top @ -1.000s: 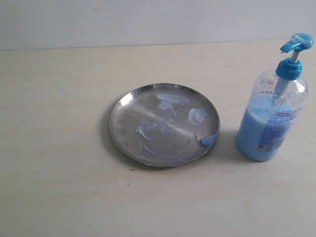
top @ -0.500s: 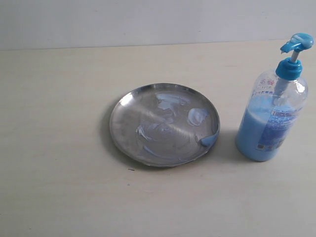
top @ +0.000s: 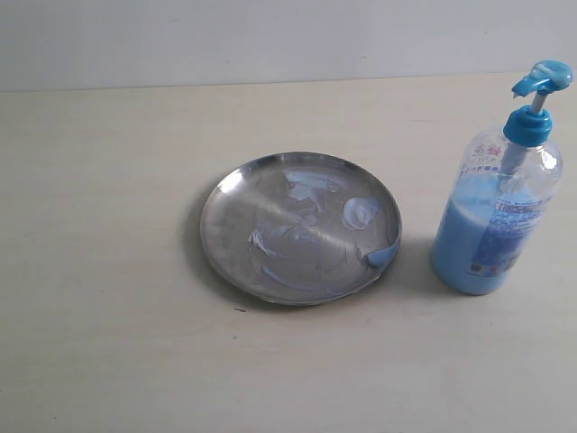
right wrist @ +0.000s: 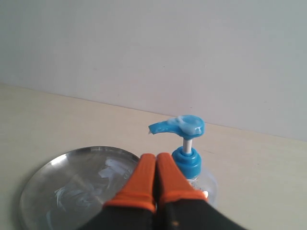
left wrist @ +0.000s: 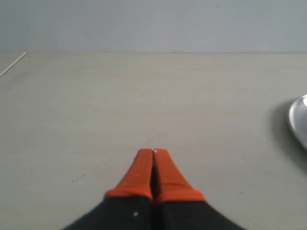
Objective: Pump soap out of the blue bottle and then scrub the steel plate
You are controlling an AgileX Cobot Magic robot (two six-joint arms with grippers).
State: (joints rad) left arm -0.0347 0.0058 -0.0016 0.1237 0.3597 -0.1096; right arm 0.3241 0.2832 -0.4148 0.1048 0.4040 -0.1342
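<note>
Nothing is moving versus a second ago: the steel plate [top: 233,236], the blue bottle [top: 491,234] and the soap [top: 361,213] are sitting exactly where they were, and no arm is showing in the exterior view. The table [top: 108,298] is reading as a pale beige matte top, lightly grained, with a tiny dark speck [top: 239,309] lying just in front of the plate. A plain off-white wall [top: 270,41] is running along its far edge. The plate is lying flat near the middle of the table, with the bottle standing upright to its right, near but not touching. The plate is carrying whitish-blue smears across its middle, one thicker pale blob toward the bottle side, and a denser blue dab sitting against the rim nearest the bottle. The bottle is holding light blue liquid in its lower part, with the upper part showing clear. Its blue pump head [top: 542,78] is standing raised on its stem, spout pointing toward the plate side, and is showing some pale residue on top in the right wrist view. The left gripper [left wrist: 153,152] is pointing out over bare table, orange fingertips pressed together with nothing between them, the plate's edge just peeking into its view. The right gripper [right wrist: 156,156] is likewise pressed fully together, gripping nothing, with the bottle's collar and the plate both showing past its tips.
</note>
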